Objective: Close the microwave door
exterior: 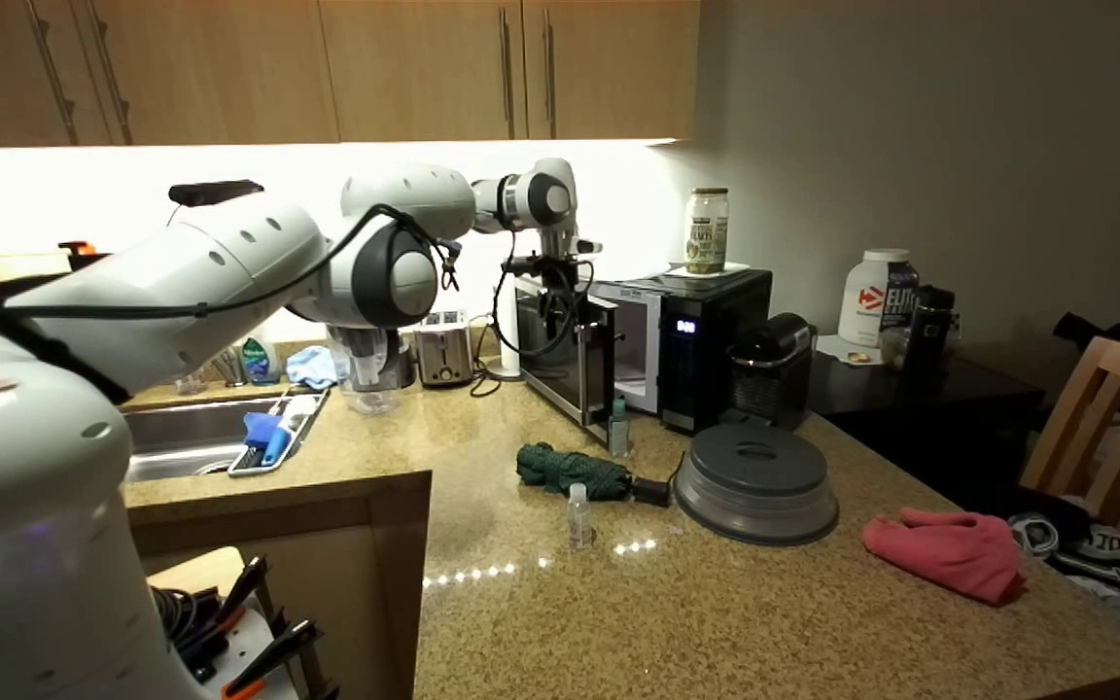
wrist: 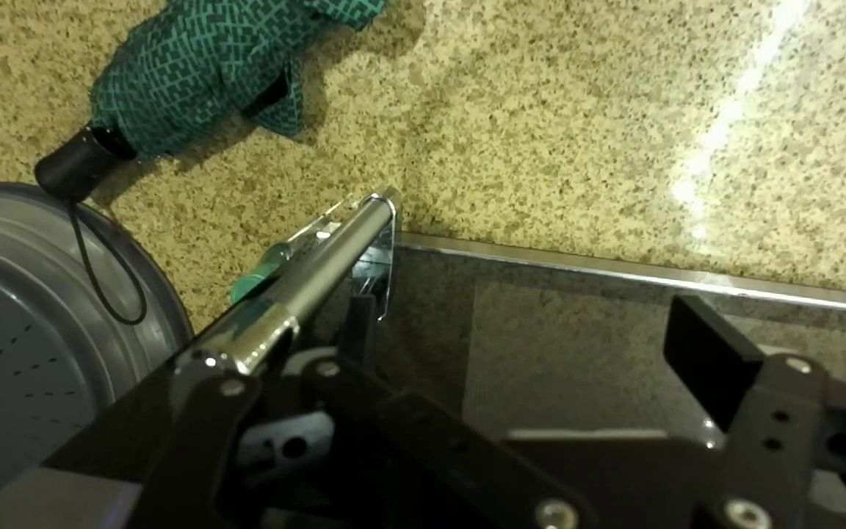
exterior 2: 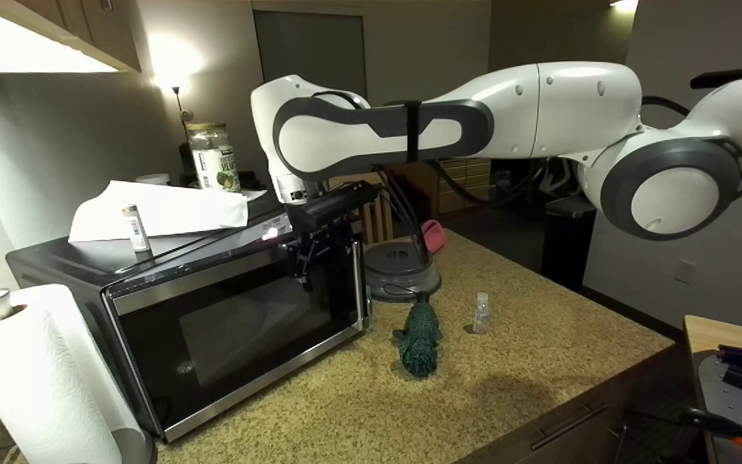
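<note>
The microwave point(exterior: 716, 340) stands on the counter with its black and silver casing. Its door point(exterior: 560, 374) is ajar in an exterior view, swung out at an angle, with the pale interior showing behind it. The door's dark glass face point(exterior 2: 242, 328) and upright silver handle point(exterior 2: 358, 287) also show in an exterior view. My gripper point(exterior 2: 303, 264) points down at the outer face of the door, near the handle. In the wrist view the gripper point(wrist: 533, 338) is open with nothing between its fingers. One finger is close beside the handle point(wrist: 320, 272); whether it touches is unclear.
A green umbrella point(exterior: 575, 473), a clear bottle point(exterior: 579, 517) and a green-capped bottle point(exterior: 618, 430) lie or stand before the door. A grey lid point(exterior: 756, 481) and coffee maker point(exterior: 772, 365) are nearby. A jar point(exterior 2: 215, 158) tops the microwave; a paper towel roll point(exterior 2: 42, 380) stands beside it.
</note>
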{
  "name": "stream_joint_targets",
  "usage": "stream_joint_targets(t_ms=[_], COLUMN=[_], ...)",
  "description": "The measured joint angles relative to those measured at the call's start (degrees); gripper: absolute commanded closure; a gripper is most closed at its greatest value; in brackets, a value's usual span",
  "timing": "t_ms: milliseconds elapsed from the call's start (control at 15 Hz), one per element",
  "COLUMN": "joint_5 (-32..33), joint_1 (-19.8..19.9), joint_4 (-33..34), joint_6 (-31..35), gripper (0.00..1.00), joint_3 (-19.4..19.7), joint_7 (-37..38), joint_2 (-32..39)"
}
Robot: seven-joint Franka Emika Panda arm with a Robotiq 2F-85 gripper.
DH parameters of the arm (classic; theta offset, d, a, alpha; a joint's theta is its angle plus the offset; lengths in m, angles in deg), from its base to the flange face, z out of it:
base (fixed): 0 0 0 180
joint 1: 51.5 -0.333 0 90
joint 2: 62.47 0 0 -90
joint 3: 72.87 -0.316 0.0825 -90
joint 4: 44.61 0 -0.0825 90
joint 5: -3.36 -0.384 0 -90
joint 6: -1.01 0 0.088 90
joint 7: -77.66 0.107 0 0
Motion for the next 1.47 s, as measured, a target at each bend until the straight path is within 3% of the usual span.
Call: stream_joint_targets(t_ms=[867,1467], joint_5=[6.74,7.21], joint_1=[-3.22,-3.62], joint_4=[-0.04,-0.11], joint_6=[-1.46,-0.85], gripper=[0.00,0.00], joint_3=[3.53,4.33], joint_7=[-14.24,-20.85], joint_2=[0.42,0.43])
